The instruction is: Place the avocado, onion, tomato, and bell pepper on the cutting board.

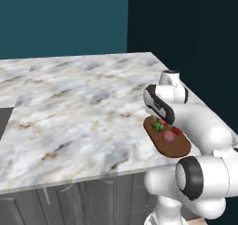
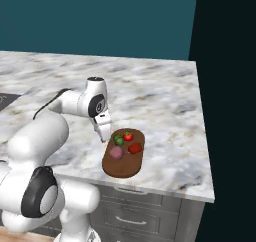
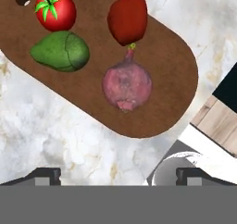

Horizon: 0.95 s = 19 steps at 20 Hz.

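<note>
cutting board point(image 3: 171, 70) brown oval, on counter edge | on it: avocado point(image 3: 60, 51), onion point(image 3: 127, 86), tomato point(image 3: 55, 9), bell pepper point(image 3: 127, 18)

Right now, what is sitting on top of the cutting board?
On the cutting board lie all four foods: tomato, avocado, bell pepper and onion. The tool is empty and wide open. What lies beneath the board is covered.

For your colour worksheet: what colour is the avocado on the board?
Dark green; the avocado shows best in the hand view.
</note>
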### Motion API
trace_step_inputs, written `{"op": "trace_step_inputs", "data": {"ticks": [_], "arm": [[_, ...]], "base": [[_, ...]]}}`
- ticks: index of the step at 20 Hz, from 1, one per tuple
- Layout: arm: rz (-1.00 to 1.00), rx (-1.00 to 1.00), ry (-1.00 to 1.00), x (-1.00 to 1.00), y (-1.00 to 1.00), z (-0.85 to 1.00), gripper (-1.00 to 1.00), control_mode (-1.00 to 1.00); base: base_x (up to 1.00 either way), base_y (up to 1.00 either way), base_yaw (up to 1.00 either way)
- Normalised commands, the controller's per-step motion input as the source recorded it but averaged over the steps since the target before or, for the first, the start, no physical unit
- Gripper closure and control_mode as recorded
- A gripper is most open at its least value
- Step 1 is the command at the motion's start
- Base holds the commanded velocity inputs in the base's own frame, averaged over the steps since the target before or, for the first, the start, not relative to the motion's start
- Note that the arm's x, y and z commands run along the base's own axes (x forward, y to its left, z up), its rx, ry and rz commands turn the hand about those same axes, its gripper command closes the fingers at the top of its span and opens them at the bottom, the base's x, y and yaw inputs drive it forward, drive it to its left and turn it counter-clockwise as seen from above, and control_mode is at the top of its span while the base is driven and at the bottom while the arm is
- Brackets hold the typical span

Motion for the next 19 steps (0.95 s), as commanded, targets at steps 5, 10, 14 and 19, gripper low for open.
{"op": "trace_step_inputs", "data": {"ticks": [5, 10, 14, 19], "arm": [[-0.02, 0.00, -0.08, -0.53, 0.69, 0.00, -1.00, -1.00], [0.00, -0.11, -0.03, -0.39, 0.87, 0.02, -1.00, -1.00], [-0.01, -0.10, 0.00, -0.17, 0.95, 0.00, -1.00, -1.00], [-0.12, -0.07, -0.01, -0.07, 0.83, 0.00, -1.00, -1.00]], "base": [[0.00, 0.00, 0.00], [0.00, 0.00, 0.00], [0.00, 0.00, 0.00], [0.00, 0.00, 0.00]]}}
